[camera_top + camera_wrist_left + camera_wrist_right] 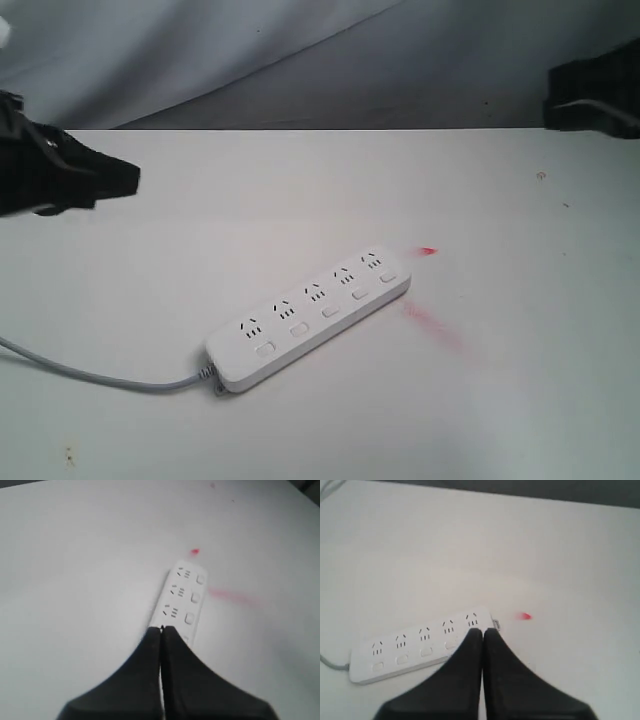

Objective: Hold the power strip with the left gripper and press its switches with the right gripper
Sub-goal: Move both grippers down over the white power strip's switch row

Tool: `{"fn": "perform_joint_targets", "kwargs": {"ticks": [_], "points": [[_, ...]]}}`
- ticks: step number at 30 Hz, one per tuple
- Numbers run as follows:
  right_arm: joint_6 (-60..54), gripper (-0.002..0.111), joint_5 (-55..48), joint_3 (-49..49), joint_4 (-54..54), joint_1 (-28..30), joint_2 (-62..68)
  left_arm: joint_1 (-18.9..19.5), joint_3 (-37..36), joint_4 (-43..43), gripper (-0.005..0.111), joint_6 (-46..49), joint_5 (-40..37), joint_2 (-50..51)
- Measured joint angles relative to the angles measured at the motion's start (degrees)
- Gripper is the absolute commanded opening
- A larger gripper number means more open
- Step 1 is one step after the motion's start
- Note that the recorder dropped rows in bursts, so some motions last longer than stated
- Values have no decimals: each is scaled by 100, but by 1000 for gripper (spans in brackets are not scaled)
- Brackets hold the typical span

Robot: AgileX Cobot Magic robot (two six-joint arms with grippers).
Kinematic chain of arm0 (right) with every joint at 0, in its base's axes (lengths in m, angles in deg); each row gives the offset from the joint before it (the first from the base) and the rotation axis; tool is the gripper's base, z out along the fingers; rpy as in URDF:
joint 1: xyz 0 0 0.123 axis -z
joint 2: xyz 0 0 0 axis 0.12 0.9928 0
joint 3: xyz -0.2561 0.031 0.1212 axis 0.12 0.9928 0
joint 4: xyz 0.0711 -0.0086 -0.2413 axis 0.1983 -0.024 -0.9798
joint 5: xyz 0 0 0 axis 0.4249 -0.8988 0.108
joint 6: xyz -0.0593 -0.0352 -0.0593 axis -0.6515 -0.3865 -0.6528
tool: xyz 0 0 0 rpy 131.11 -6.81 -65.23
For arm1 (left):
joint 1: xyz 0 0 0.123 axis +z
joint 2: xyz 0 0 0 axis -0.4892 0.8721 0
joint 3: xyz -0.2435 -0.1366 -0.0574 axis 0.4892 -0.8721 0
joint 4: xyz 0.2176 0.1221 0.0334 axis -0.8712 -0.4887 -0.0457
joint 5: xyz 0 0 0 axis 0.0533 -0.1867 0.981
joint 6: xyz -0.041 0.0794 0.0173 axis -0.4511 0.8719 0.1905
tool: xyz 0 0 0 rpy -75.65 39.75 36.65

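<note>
White table (200, 230), matte, far edge straight under a grey cloth backdrop (300, 50). The power strip (310, 318) lies flat near the middle, diagonal, well apart from every table edge in view, bare surface on all sides. The switches (329, 311) face up in a row along its near side. A grey cord (100, 378) leaves the near-left end and runs out at the left. There's a small red mark (428, 251) just past the far end and a faint red smear (432, 327) beside it. The left gripper (161, 628) has its jaws pressed together, holding nothing, well off to the left of the strip. The right gripper (483, 630) is the same, jaws together and empty, well apart at the far right
</note>
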Motion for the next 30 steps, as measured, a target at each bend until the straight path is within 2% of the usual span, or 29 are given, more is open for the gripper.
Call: {"fn": "perform_joint_targets", "kwargs": {"ticks": [3, 6, 9, 15, 21, 24, 30], "points": [[-139, 0, -68, -255, 9, -230, 618, -442, 9, -152, 0, 799, 56, 443], [-165, 0, -91, -554, 13, -430, 1213, -857, 9, -424, 0, 1083, 291, 873], [-195, 0, -244, -892, 3, -541, 1781, -1171, 164, -822, 0, 1145, 408, 1350], [-290, 0, -843, -1925, -9, -556, 3362, -1666, 1077, -1876, 0, 1123, -118, 2471], [-471, 0, -930, -2217, 36, -556, 4139, -2314, 1120, -3141, 0, 876, -6, 3142], [-605, 0, -966, -2217, 199, -556, 4373, -2418, 1120, -3482, 0, 709, 319, 3530], [-631, 0, -1001, -2223, 235, -578, 4526, -2418, 1120, -3582, 0, 643, 396, 3702]]}}
